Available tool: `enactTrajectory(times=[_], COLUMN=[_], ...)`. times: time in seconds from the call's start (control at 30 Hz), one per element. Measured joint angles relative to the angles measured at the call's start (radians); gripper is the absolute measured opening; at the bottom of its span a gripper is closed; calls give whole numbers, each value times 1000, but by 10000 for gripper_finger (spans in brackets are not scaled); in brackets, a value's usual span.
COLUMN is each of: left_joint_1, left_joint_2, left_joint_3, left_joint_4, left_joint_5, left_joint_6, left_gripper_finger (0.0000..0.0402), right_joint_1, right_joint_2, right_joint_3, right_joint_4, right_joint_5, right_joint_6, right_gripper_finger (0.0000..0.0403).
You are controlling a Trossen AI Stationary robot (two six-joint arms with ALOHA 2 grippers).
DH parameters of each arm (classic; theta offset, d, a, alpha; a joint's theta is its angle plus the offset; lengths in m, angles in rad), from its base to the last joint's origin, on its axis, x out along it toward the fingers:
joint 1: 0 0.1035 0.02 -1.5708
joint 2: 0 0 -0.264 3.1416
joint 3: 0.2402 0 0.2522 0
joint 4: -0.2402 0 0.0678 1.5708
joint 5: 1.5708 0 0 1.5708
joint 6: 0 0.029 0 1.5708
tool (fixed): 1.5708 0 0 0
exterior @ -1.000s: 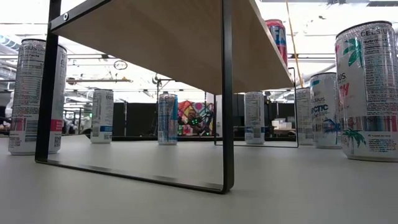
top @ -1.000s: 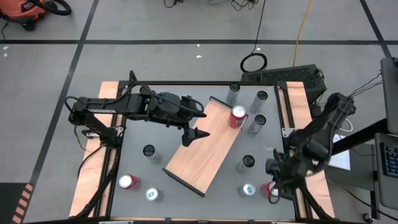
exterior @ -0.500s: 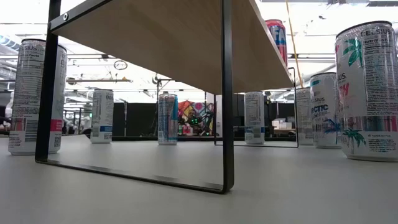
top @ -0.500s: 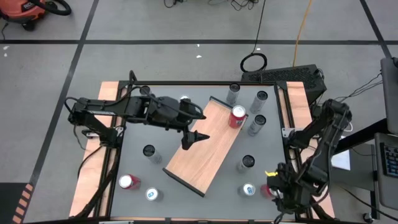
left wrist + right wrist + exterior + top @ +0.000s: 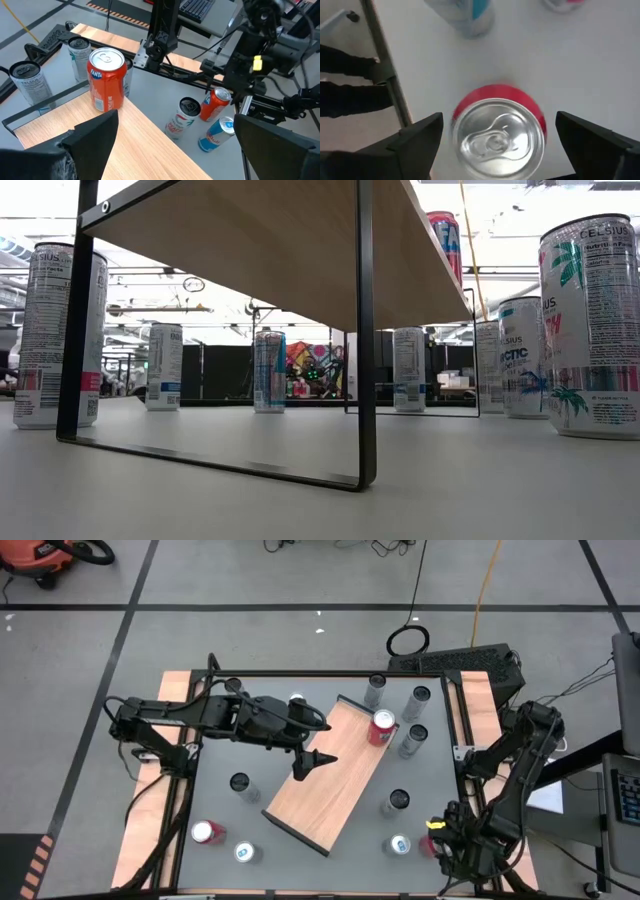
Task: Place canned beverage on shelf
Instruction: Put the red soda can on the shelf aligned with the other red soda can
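Note:
The shelf [image 5: 330,772], a light wooden board on thin black frame legs [image 5: 366,330], stands slantwise mid-table. A red can [image 5: 382,726] stands upright on its far end, also seen in the left wrist view [image 5: 106,77]. My left gripper [image 5: 312,760] hovers open above the board's left part. Another red can [image 5: 497,135] stands upright on the grey tabletop at the near right corner. My right gripper [image 5: 499,120] is open right above it, pointing down, with a finger off to each side of the can's top and a gap to both. In the high view that arm mostly covers this can [image 5: 429,843].
Several more cans stand upright on the table around the shelf: a blue one [image 5: 399,845] and a dark-topped one [image 5: 396,802] close to the right gripper, three at the far right [image 5: 415,738], three at the near left [image 5: 238,783]. The table's black side rail [image 5: 385,75] runs close by the can.
My right gripper has gone toward the table's near edge and down, tipping more steeply downward, and now hangs over the red can at the near right corner. The cans and the shelf have stayed where they were.

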State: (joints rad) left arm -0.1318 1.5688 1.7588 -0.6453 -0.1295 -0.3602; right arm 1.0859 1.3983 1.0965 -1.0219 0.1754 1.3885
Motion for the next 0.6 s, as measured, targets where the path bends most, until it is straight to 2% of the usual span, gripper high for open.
enactTrajectory(times=[0.23, 0.43, 0.6], left_joint_1=[-2, -2, -2], left_joint_2=[0, 0, 0], left_joint_3=[0, 0, 0], left_joint_4=[0, 0, 0], left_joint_5=[-2, -3, -3], left_joint_6=[0, 1, 1], left_gripper_finger=[398, 398, 398], right_joint_1=[0, 0, 0], right_joint_2=[0, 0, 0], right_joint_3=[-89, -129, -132], right_joint_4=[162, 184, 188], right_joint_5=[-23, -75, -101], right_joint_6=[14, 14, 6], right_gripper_finger=[354, 351, 306])
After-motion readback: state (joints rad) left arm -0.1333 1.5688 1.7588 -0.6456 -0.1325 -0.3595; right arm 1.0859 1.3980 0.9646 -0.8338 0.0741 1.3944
